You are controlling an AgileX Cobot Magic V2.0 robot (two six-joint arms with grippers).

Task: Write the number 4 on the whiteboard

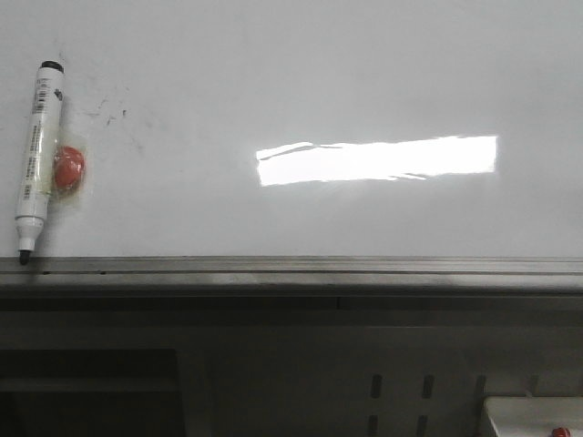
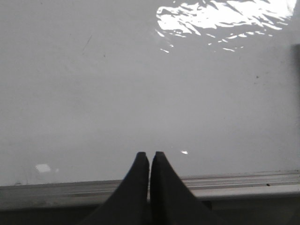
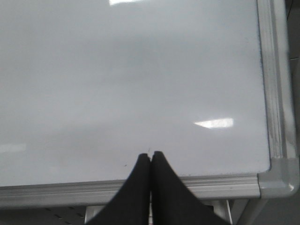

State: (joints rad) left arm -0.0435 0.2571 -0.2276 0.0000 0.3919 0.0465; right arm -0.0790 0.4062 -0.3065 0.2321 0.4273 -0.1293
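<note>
The whiteboard fills the front view, glossy white, reflecting a bright light bar. No number 4 shows on it, only faint dark specks at the upper left. A white marker with a black tip lies on the board at its left side, tip against the grey rail. My left gripper is shut and empty over the board's near edge. My right gripper is shut and empty near the board's near right corner. Neither gripper shows in the front view.
A red round magnet sits on the board right beside the marker. Below the rail is a grey metal frame. A light tray corner with a small red thing shows at the bottom right.
</note>
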